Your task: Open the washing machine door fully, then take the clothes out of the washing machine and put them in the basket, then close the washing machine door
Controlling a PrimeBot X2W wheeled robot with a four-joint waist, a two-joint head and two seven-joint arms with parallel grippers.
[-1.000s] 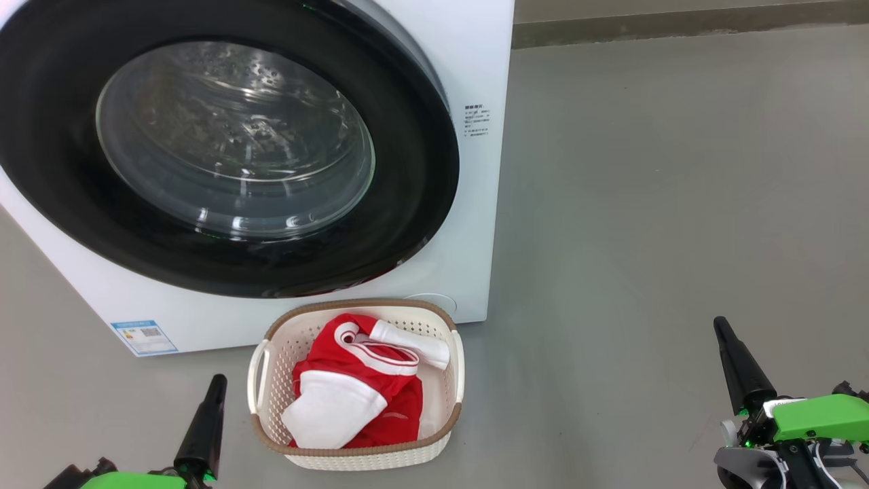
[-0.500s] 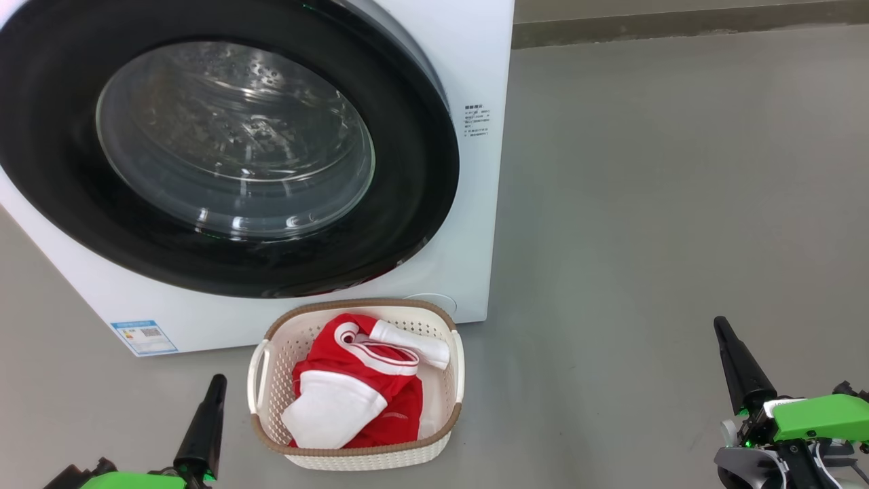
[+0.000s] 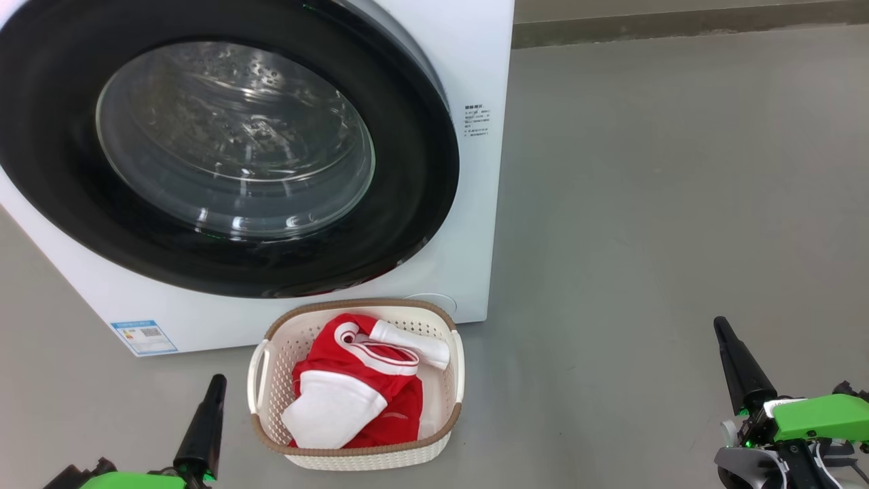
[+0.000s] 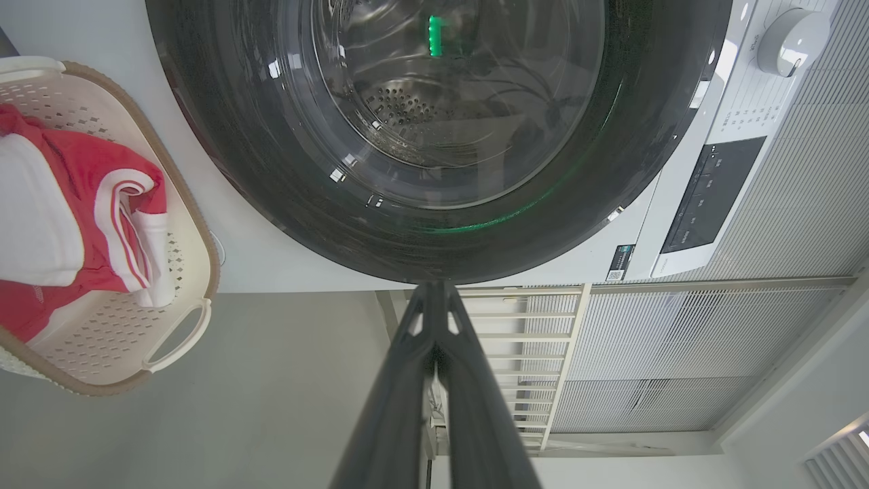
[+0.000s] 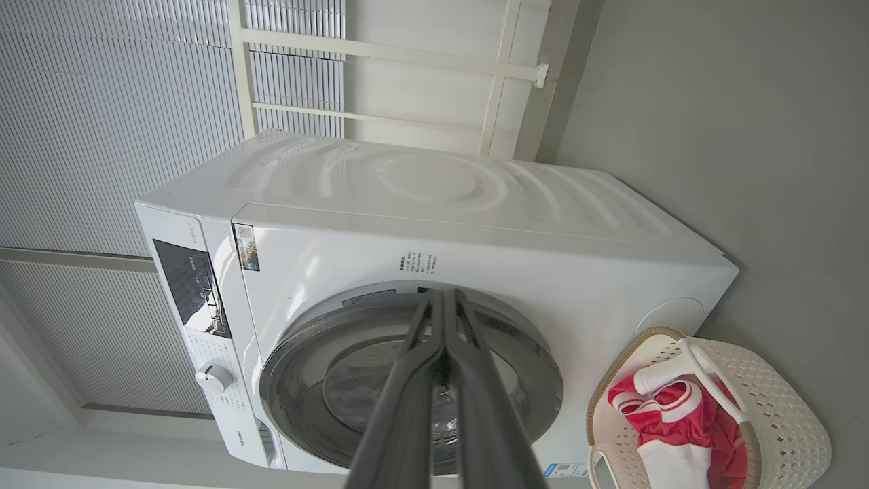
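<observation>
Handling: the clothes (image 3: 353, 387) look light, soft and floppy; a pinch on a raised fold or the white trim would probably lift them, with loose ends trailing.
Clothes position: heaped inside the basket (image 3: 360, 458), below its brown rim.
Basket: on the floor (image 3: 665, 204), just in front of the washing machine (image 3: 475, 68), under the lower edge of the washing machine door (image 3: 421, 204); light plastic, so the side handles are the natural hold.
Door: appears shut; its glossy rim is likely slippery.
Left gripper (image 3: 218, 380): fingers pressed together, empty, beside the basket.
Right gripper (image 3: 719, 324): likewise clenched and empty, well apart from the basket.
Surface and room: smooth grey floor; pale slatted panels (image 5: 102, 102) and a cream rack (image 5: 380, 51) behind the machine.
</observation>
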